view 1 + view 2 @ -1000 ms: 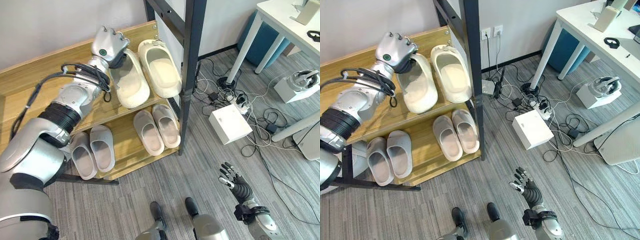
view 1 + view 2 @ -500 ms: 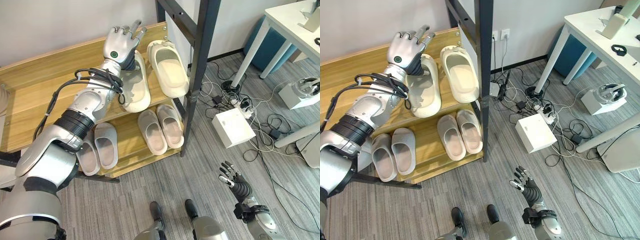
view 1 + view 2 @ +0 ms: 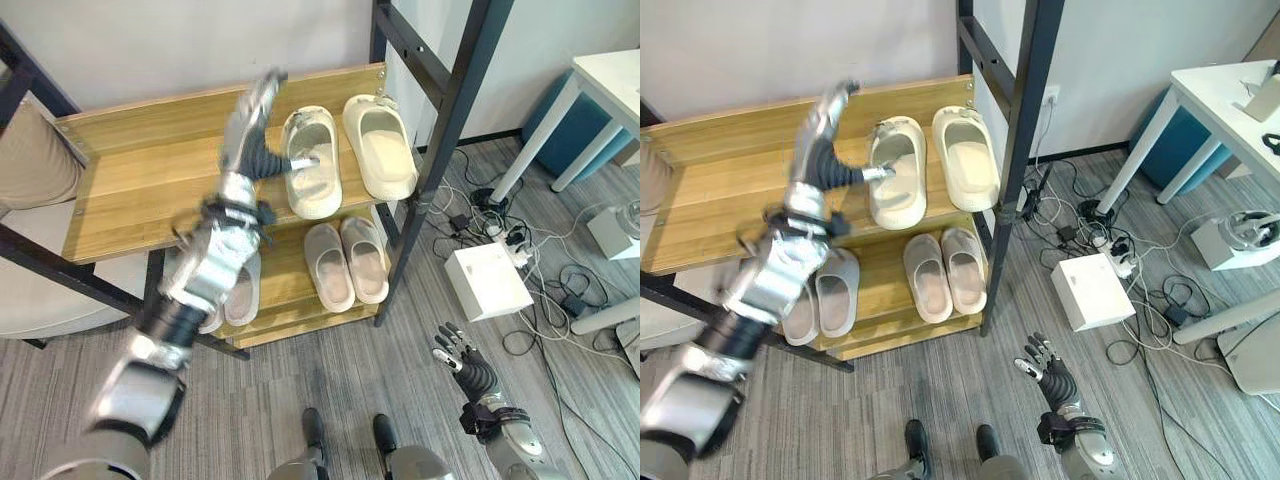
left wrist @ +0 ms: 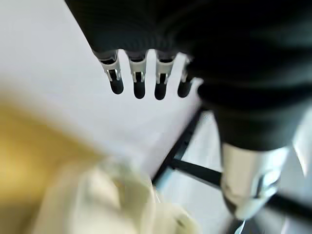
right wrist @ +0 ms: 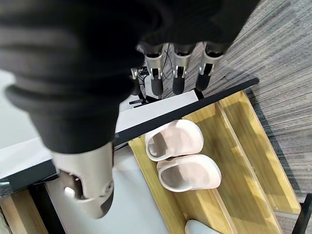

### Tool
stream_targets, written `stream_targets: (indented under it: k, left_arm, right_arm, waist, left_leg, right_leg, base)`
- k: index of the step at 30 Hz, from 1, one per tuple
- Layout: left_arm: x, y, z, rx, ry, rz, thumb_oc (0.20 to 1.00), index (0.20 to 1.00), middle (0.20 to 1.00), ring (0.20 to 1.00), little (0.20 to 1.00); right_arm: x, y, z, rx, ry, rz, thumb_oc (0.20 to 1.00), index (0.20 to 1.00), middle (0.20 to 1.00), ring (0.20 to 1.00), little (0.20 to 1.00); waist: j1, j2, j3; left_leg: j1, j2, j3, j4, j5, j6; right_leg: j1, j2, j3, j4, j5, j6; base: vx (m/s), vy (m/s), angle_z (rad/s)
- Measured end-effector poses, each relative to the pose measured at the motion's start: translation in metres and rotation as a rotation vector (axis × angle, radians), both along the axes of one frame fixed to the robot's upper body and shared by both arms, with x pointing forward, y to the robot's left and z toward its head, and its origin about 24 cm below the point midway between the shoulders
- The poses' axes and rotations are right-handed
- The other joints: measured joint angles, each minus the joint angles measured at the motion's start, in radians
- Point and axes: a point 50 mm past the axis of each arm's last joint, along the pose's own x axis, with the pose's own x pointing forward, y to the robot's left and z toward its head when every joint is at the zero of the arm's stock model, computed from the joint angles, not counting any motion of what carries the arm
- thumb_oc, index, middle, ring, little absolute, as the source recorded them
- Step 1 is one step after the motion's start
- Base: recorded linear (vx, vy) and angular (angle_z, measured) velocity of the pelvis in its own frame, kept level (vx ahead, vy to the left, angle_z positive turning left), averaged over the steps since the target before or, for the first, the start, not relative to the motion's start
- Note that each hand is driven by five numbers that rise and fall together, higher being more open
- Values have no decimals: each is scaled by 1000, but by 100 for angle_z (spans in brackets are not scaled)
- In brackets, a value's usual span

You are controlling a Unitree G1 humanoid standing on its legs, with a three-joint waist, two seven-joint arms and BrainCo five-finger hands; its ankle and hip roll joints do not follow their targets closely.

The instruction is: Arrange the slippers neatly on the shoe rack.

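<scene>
Judging by the shelves, I am nearly done: the cream slippers (image 3: 932,165) sit paired side by side on the upper shelf of the shoe rack (image 3: 730,190), pink and grey pairs below. They look thick, soft and clean. My left hand (image 3: 830,140) hovers beside them, fingers straight, holding nothing. My right hand (image 3: 1050,378) hangs open above the floor.

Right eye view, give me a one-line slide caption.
Left hand open beside the cream slippers on the shoe rack upper shelf.
</scene>
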Motion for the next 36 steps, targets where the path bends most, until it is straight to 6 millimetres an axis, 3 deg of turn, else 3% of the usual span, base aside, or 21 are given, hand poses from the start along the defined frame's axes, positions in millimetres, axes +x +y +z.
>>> stream_targets:
  k: [4,7,8,12,20,23,24,26,32,36]
  left_arm:
    - [-24,9,-23,-177,166,-181,1000,1000,1000,1000,1000]
    - [-25,17,-26,-228,207,-200,1000,1000,1000,1000,1000]
    - [-30,21,-38,-262,262,-209,1000,1000,1000,1000,1000]
    - [-33,22,-44,-284,285,-220,1000,1000,1000,1000,1000]
    - [-32,9,-48,-329,312,-265,1000,1000,1000,1000,1000]
    - [-31,-6,-48,-341,327,-310,1000,1000,1000,1000,1000]
    - [-28,-22,-47,-341,336,-354,1000,1000,1000,1000,1000]
    - [-22,-26,-45,-357,332,-336,1000,1000,1000,1000,1000]
    - [-18,-26,-46,-368,337,-315,1000,1000,1000,1000,1000]
    - [-6,-13,-50,-391,331,-222,1000,1000,1000,1000,1000]
  right_arm:
    - [-5,-4,-2,-14,18,1,1000,1000,1000,1000,1000]
    - [-13,-9,-7,-20,59,-2,1000,1000,1000,1000,1000]
    - [-20,-14,-9,-38,81,4,1000,1000,1000,1000,1000]
    - [-22,-19,-10,-53,99,8,1000,1000,1000,1000,1000]
    - [-22,-18,-10,-61,98,29,1000,1000,1000,1000,1000]
    - [-23,-17,-11,-59,100,30,1000,1000,1000,1000,1000]
    - [-22,-17,-11,-60,101,30,1000,1000,1000,1000,1000]
    - [-22,-17,-11,-59,103,30,1000,1000,1000,1000,1000]
    - [-23,-17,-12,-58,110,28,1000,1000,1000,1000,1000]
    - [-20,-14,-12,-47,101,26,1000,1000,1000,1000,1000]
  waist:
    - [7,6,-4]
    - [22,18,-12]
    - [23,32,-20]
    - [26,44,-32]
    - [22,38,-45]
    - [21,36,-45]
    - [19,36,-45]
    - [20,35,-45]
    - [20,28,-47]
    - [20,22,-54]
  left_leg:
    - [0,0,-4,0,-3,-7]
    - [-1,0,-5,-6,-4,-8]
    - [-1,-1,-4,-6,-6,-10]
    - [0,1,-6,-6,-6,-10]
    - [2,1,-4,-5,-6,-9]
    - [7,0,-3,-6,-7,-9]
    - [7,1,-3,-6,-7,-9]
    - [7,1,-2,-6,-6,-9]
    - [8,0,-1,-5,-6,-8]
    - [11,1,0,-7,-6,-9]
  right_leg:
    - [1,1,-2,0,0,0]
    - [1,0,-2,0,0,0]
    - [1,-1,-2,0,0,0]
    - [1,1,-3,0,0,0]
    - [2,1,-2,0,-1,1]
    - [1,0,-1,0,-2,3]
    - [2,0,0,0,-2,3]
    - [1,0,0,0,-2,3]
    - [2,-1,0,0,-2,2]
    - [6,0,2,0,-4,6]
  base:
    - [-4,-1,1]
    - [0,0,0]
    - [0,0,0]
    - [0,0,0]
    - [0,0,0]
    - [0,0,0]
    - [0,0,0]
    - [0,0,0]
    - [0,0,0]
    - [0,-12,-3]
